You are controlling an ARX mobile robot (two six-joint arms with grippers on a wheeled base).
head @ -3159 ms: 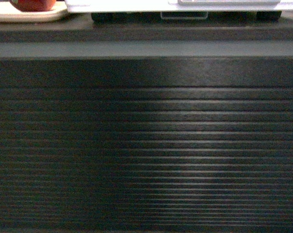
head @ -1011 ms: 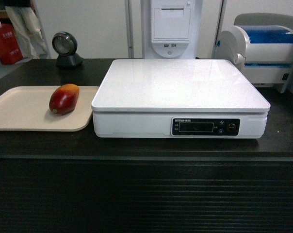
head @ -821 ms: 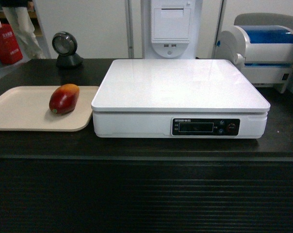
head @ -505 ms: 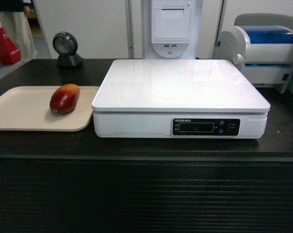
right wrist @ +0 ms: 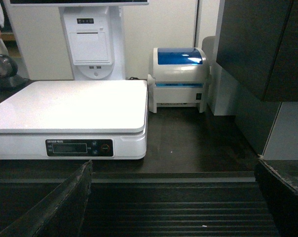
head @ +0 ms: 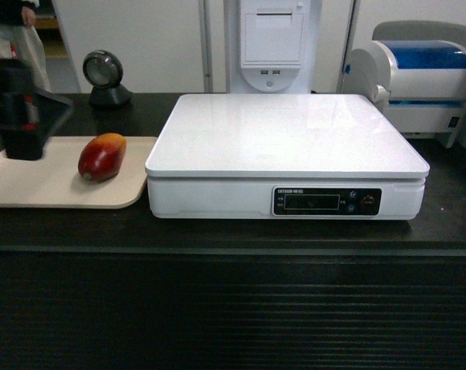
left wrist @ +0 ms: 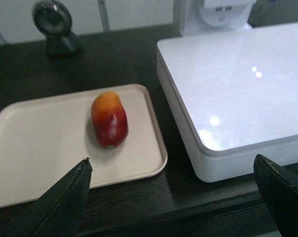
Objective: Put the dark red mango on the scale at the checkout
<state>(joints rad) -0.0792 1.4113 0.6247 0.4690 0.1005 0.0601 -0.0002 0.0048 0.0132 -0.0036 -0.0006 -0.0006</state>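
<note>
the left gripper [left wrist: 171,190] shows only as two dark finger tips at the bottom corners of its wrist view, spread wide with nothing between them; in the head view just a dark block of that arm [head: 21,112] juts in at the far left, cut by the frame edge, hovering over the left part of the beige tray [head: 32,181]. the right gripper [right wrist: 173,195] is likewise cropped to two dark tips at the lower corners of its view, wide apart and empty, low in front of the checkout [head: 233,308], and it does not appear in the head view. one dark red mango [head: 102,156] lies on its side on the right part of the tray, apart from the left arm and just left of the one scale [head: 287,135], whose platform is bare. one black round scanner [head: 106,77] stands far left. one white machine with a blue lid [head: 418,73] sits far right, partly cut off. a person [head: 9,23], probably standing, is barely visible at the top left corner.
</note>
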